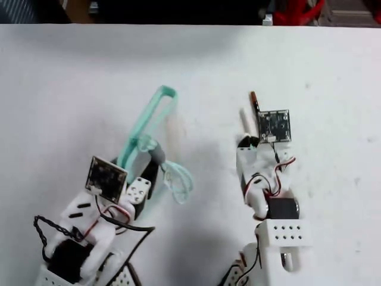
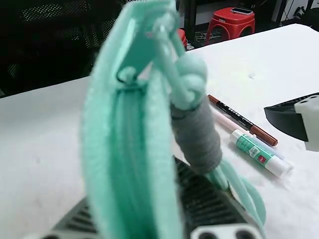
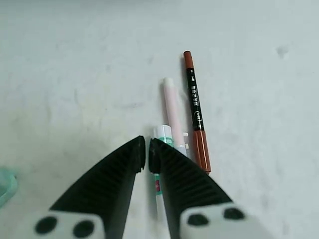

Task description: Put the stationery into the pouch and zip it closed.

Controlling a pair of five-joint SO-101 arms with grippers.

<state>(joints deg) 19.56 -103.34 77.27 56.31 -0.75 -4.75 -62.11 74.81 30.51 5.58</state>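
The teal pouch (image 1: 156, 119) stands on its edge left of centre, and my left gripper (image 1: 147, 170) is shut on its near end. Close up, the pouch (image 2: 129, 149) rests against one black finger (image 2: 204, 199), with its cord and grey bead (image 2: 197, 134) hanging beside it. A brown pen (image 3: 195, 109), a pink pen (image 3: 173, 109) and a white-green glue stick (image 3: 163, 133) lie side by side on the table. My right gripper (image 3: 148, 150) hovers shut just over the glue stick, holding nothing.
The white table (image 1: 71, 89) is bare around the pouch and the pens. The pouch's cord loop (image 1: 178, 182) lies on the table by the left arm. A red stool (image 2: 232, 20) stands beyond the far edge.
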